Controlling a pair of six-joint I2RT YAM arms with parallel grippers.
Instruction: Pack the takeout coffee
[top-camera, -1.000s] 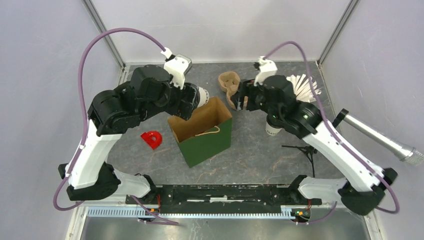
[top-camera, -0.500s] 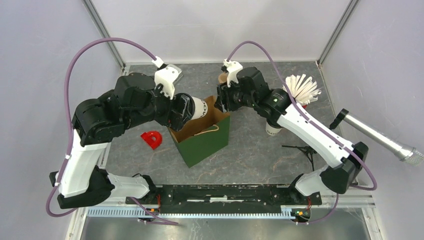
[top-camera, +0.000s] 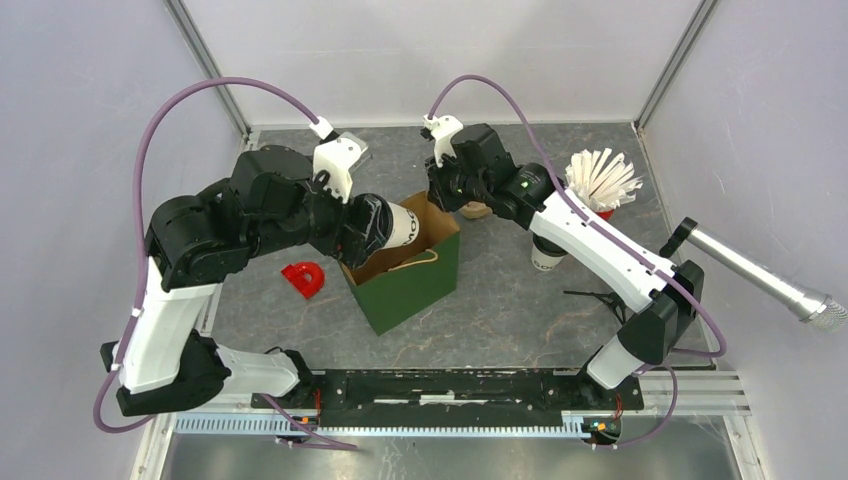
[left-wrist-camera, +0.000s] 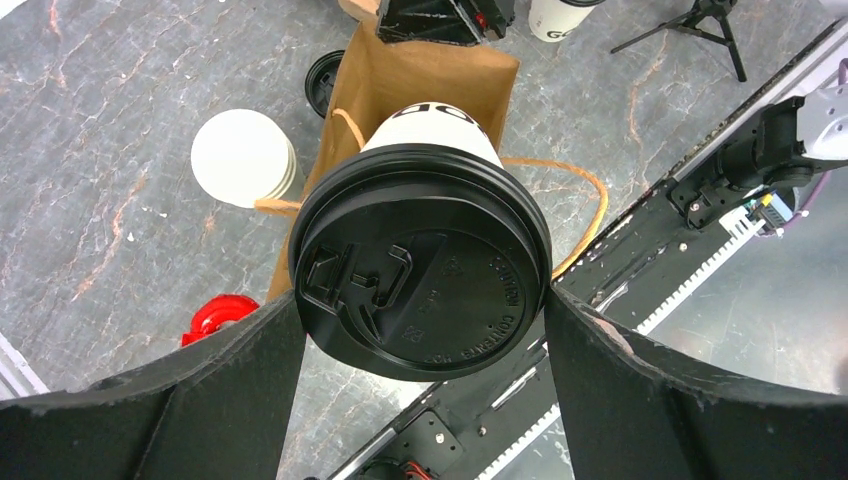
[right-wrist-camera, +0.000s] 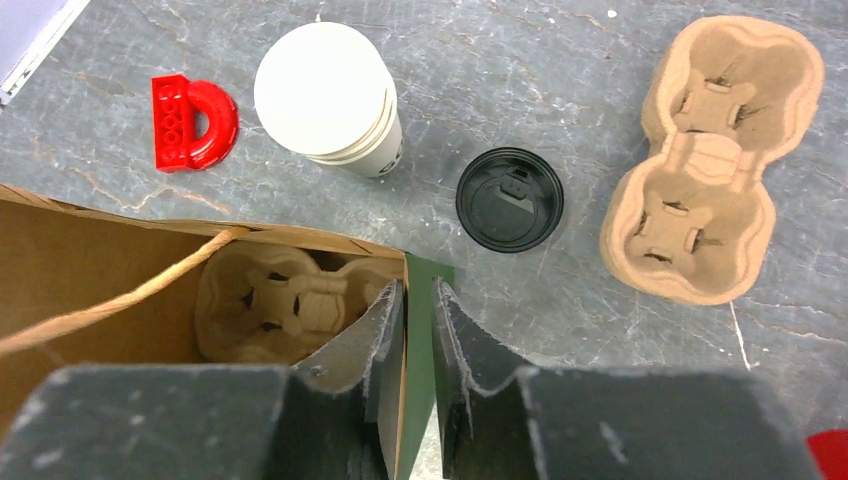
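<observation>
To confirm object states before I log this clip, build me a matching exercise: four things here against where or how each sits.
Things
1. white paper cup with round black plastic lid
2. green paper bag
3. loose round black plastic lid
4. bundle of white straws

States
A. lying flat on the grey table
B. wall between the right pincer fingers
C. fanned out, far right
D. gripped by the left pincer

Pairs: 1-D, 2-B, 3-A, 4-C
</observation>
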